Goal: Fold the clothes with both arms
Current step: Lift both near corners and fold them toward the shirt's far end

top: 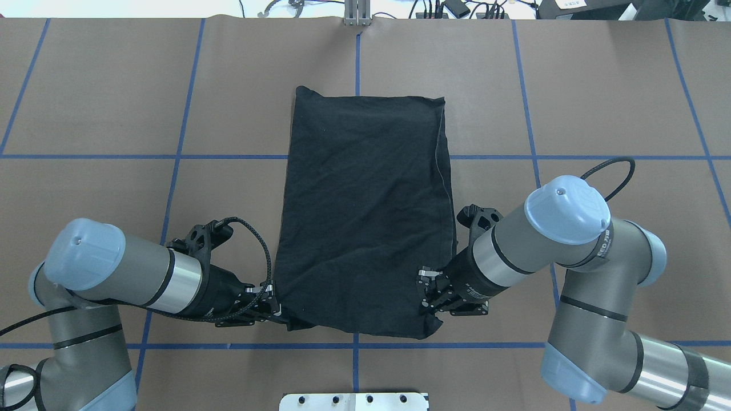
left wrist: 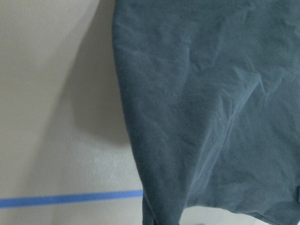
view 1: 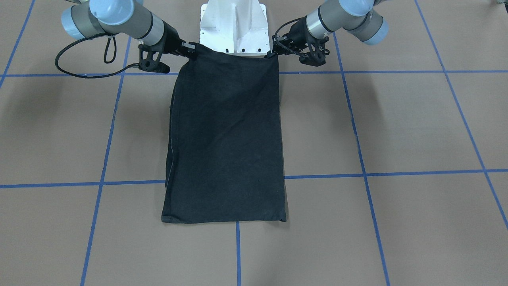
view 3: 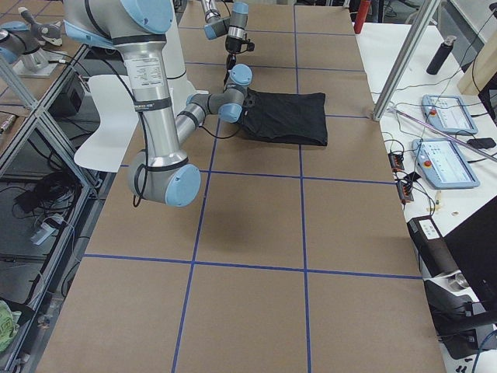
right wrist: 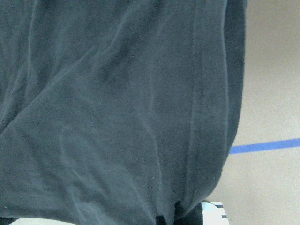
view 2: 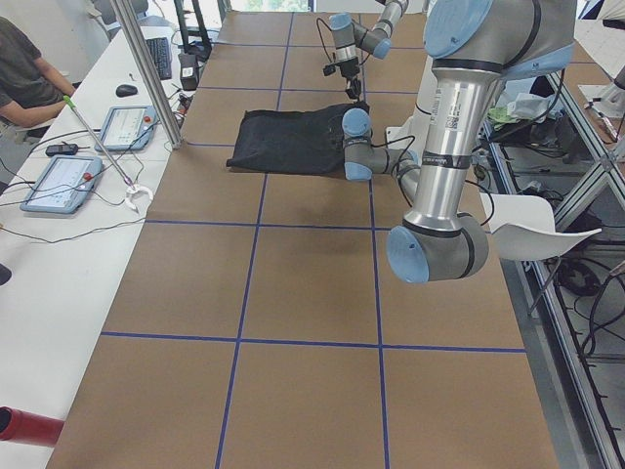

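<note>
front-facing: left gripper (view 1: 273, 53) and right gripper (view 1: 191, 49) each clamp a corner of the folded black t-shirt (view 1: 226, 151), which lies on the table (view 1: 397, 127) beyond the fingers; overhead: cloth spans between both grippers; wrist views: fabric hangs beneath the fingers

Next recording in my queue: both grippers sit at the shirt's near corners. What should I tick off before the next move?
1. One near corner of the T-shirt pinched by the left gripper: ok.
2. Other near corner pinched by the right gripper: ok.
3. Near edge drawn evenly between the two: ok.
4. Far part lying flat on the table: ok, light wrinkles only.
5. All layers caught in each pinch: cannot tell, the fingertips are hidden by cloth.
</note>
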